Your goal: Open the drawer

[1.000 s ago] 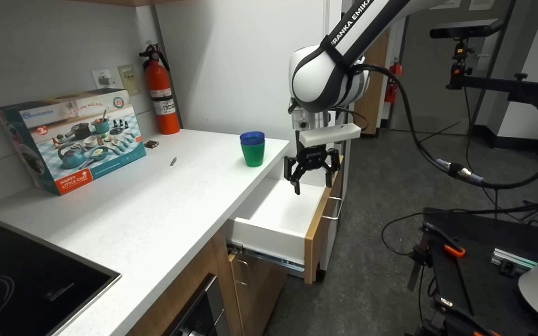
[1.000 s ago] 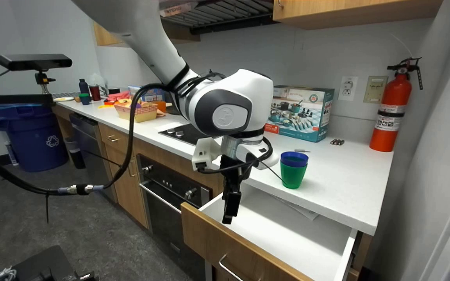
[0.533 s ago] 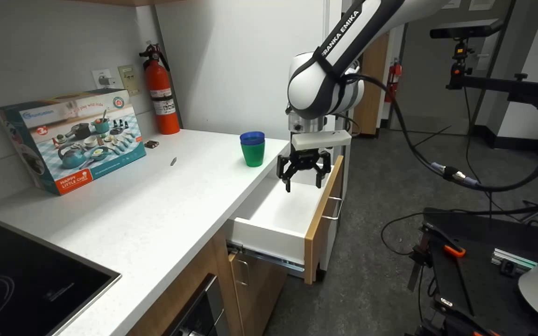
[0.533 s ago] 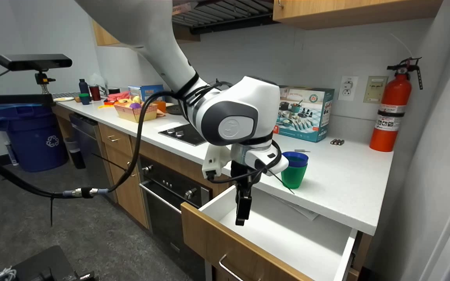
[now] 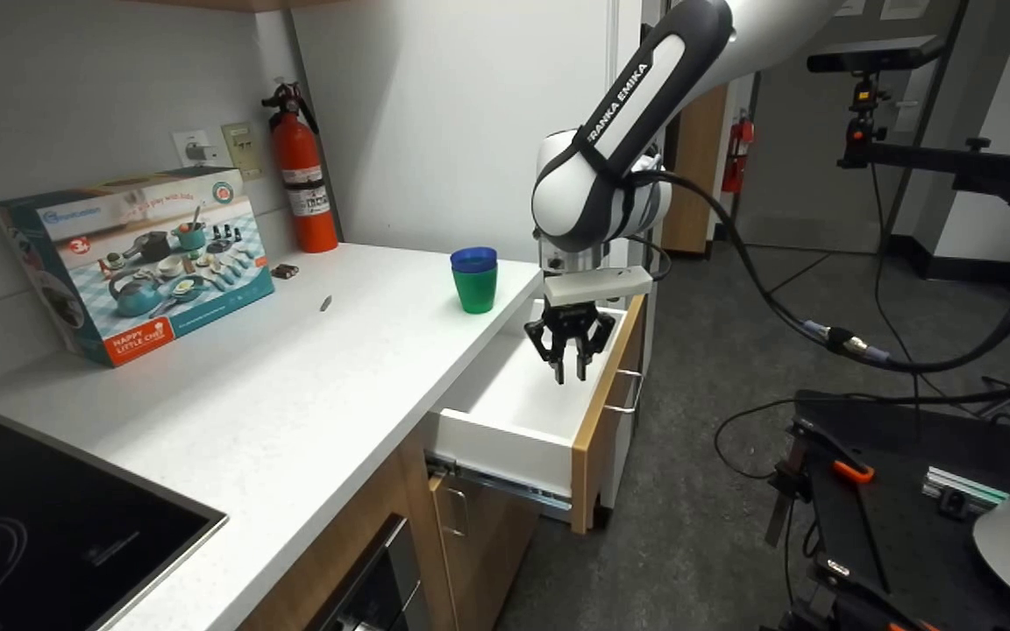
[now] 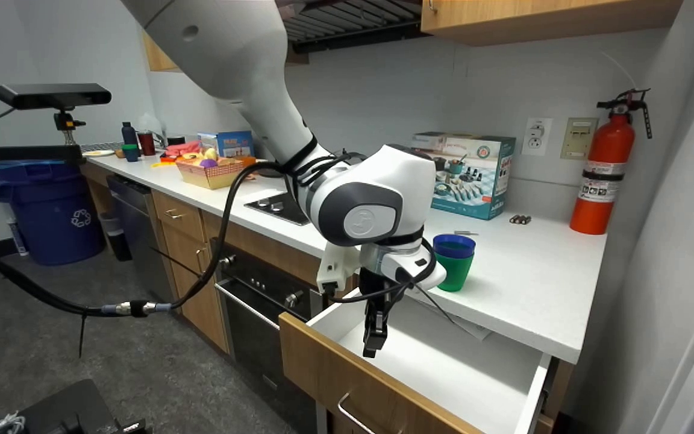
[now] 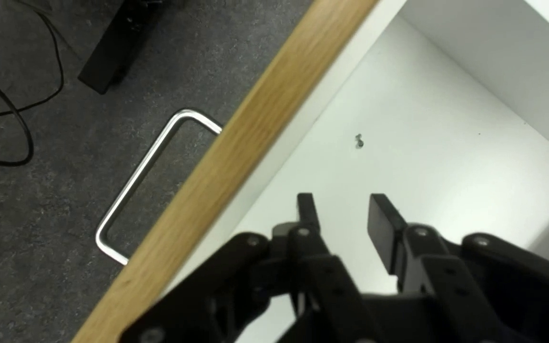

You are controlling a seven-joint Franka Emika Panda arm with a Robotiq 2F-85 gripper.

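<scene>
The drawer stands pulled out from under the counter, its white inside showing in both exterior views. Its light wood front panel carries a silver bar handle, seen in the wrist view over the floor. My gripper points down over the white interior, behind the front panel and apart from the handle. In the wrist view the gripper has its black fingers partway together, with a gap and nothing between them. The drawer floor shows below; whether the fingertips reach below the panel's rim is hard to tell.
Stacked green and blue cups stand on the white counter near its edge, close to my arm. A toy box, a fire extinguisher and a cooktop are farther along. A wall rises beside the drawer's end.
My gripper has shifted from near the front panel over the drawer's inside and come down lower. Its fingers have drawn closer together. The drawer has not moved.
</scene>
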